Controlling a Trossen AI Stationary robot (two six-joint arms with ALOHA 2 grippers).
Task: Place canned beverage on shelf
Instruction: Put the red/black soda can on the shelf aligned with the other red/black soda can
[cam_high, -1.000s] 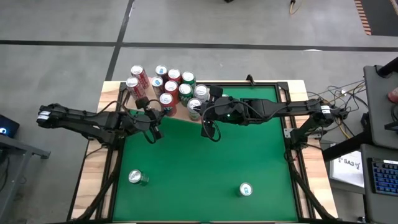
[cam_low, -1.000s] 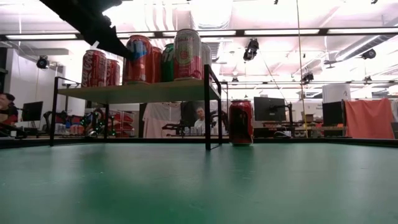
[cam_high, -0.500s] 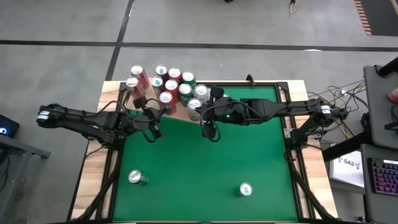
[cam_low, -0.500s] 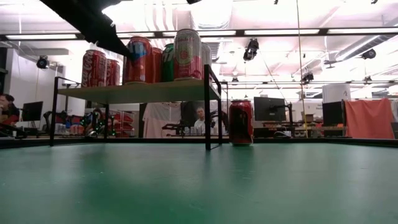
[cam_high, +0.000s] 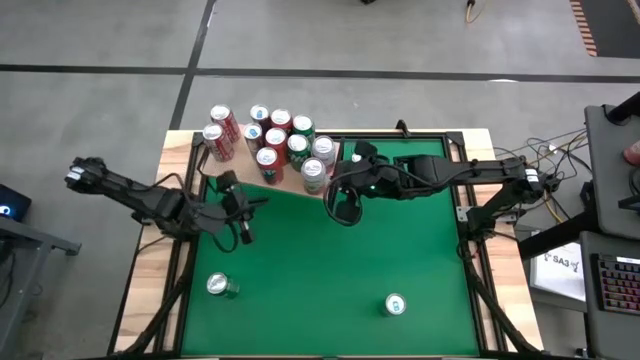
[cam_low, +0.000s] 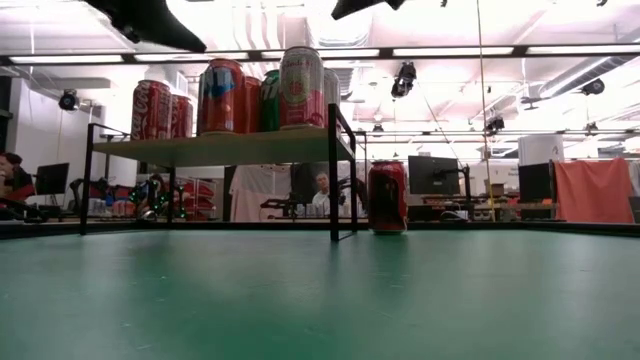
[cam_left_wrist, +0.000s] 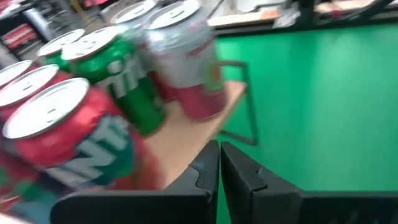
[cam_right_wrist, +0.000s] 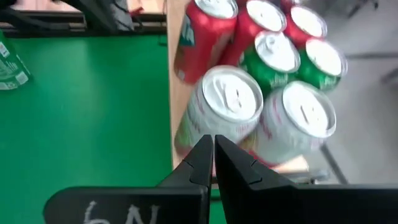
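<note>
Right arm hides a red can (cam_low: 387, 197) overhead, seen low.

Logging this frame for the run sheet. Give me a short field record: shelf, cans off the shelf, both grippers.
shelf: pale wood board at the table's far left corner, raised on dark legs
cans on shelf: a cluster of red, green and silver cans, upright
cans on green table: two near the front edge, one left, one right
can beside shelf: one red can standing on the table
left gripper: shut, empty, over the table in front of the shelf
right gripper: shut, empty, beside the shelf's right end
</note>
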